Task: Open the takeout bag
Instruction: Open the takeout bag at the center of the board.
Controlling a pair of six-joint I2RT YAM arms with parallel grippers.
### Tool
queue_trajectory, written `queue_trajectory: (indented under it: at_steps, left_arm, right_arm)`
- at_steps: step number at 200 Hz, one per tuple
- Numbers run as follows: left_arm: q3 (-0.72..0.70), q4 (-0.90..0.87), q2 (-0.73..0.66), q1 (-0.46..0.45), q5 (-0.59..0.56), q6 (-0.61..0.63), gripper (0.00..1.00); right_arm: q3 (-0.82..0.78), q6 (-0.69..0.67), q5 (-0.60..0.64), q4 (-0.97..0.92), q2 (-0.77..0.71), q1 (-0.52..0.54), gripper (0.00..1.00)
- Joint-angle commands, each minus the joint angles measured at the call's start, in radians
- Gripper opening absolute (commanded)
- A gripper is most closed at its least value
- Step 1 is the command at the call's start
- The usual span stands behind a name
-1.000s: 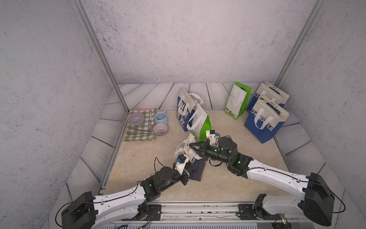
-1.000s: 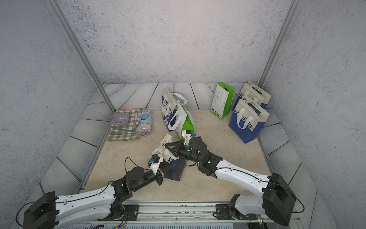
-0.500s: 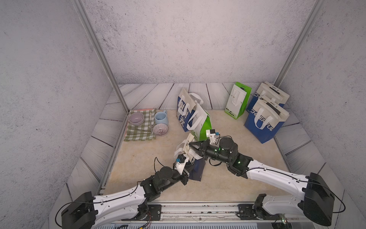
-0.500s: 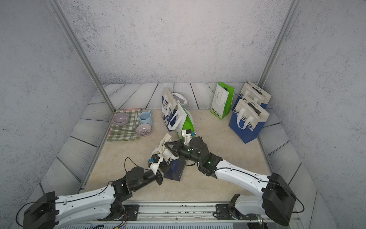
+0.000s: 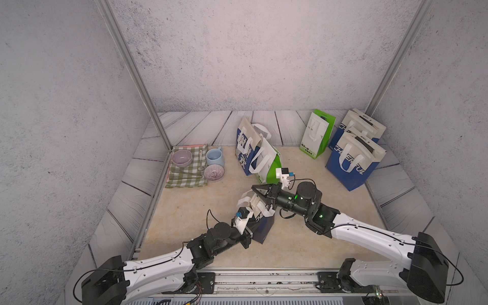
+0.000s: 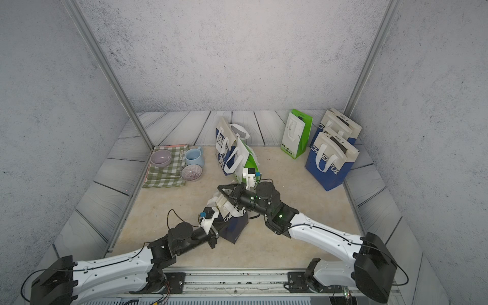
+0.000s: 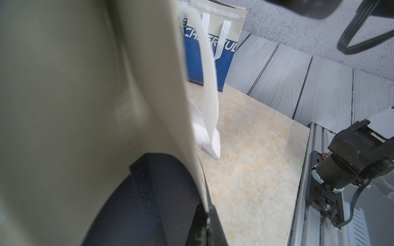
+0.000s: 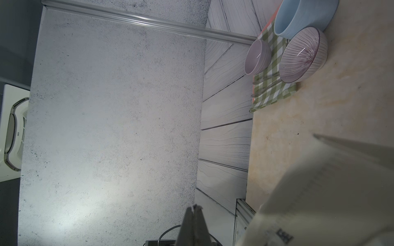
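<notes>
Paper looks light, crease-prone: left pincer (image 5: 252,215) pinches your small navy-and-cream takeout bag (image 5: 262,228); right pincer (image 8: 194,209), tips together, should take its rim.

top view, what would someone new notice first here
The left arm and right arm meet at a dark bag mid-table. Bright blue bags and a green bag stand behind it, and bowls sit on and beside a checked cloth at the back left.

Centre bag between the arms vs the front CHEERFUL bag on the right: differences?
The centre bag leans, with the left gripper at its rim; the right-hand bag stands upright, untouched. The centre bag's base looks dark navy; the right-hand bag's is brighter blue. Both: cream tops, white handles.
</notes>
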Motion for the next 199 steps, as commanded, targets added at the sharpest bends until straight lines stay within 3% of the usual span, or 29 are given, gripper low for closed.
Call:
queue_trajectory:
  at_steps: [1, 16, 47, 199]
  left_arm:
    - [-0.003, 0.017, -0.025, 0.000, -0.001, 0.009, 0.00]
    - [-0.004, 0.011, -0.030, -0.001, -0.003, 0.012, 0.00]
    - [-0.003, 0.009, -0.031, 0.000, -0.001, 0.013, 0.00]
    - [0.011, -0.009, -0.036, 0.000, 0.008, 0.022, 0.00]
  right_arm:
    - [-0.028, -0.070, 0.020, -0.057, -0.061, 0.000, 0.25]
    - [-0.082, -0.081, 0.016, -0.060, -0.082, -0.004, 0.33]
    - [-0.153, -0.088, 0.019, -0.061, -0.094, -0.008, 0.39]
    - [-0.065, -0.043, -0.010, 0.021, 0.012, -0.015, 0.39]
